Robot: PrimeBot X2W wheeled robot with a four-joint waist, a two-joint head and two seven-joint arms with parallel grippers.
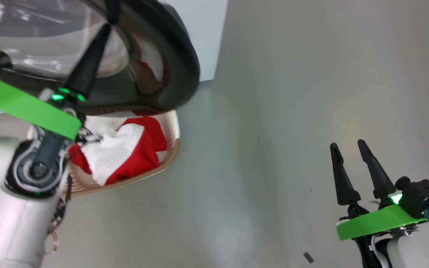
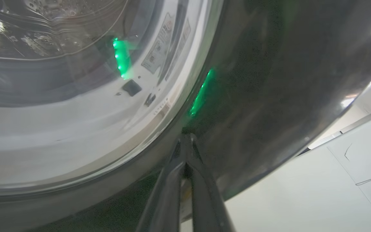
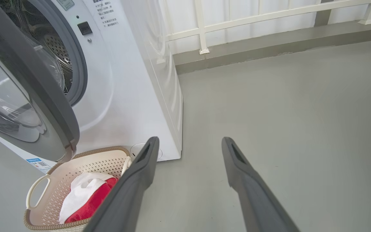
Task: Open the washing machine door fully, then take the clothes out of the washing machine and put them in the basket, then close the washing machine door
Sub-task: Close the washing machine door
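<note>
We note left tool (image 2: 187,138) clenched, tips at washing machine door (image 3: 43,93) rim; right tool (image 3: 188,143) released; clothes (image 3: 85,199) in basket (image 3: 76,167).

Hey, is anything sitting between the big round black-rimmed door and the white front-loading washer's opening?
Nothing visible in the gap between the round black-rimmed door and the white washer. The cream perforated basket of red and white clothes sits under the door's lower edge; clearance unclear.
</note>
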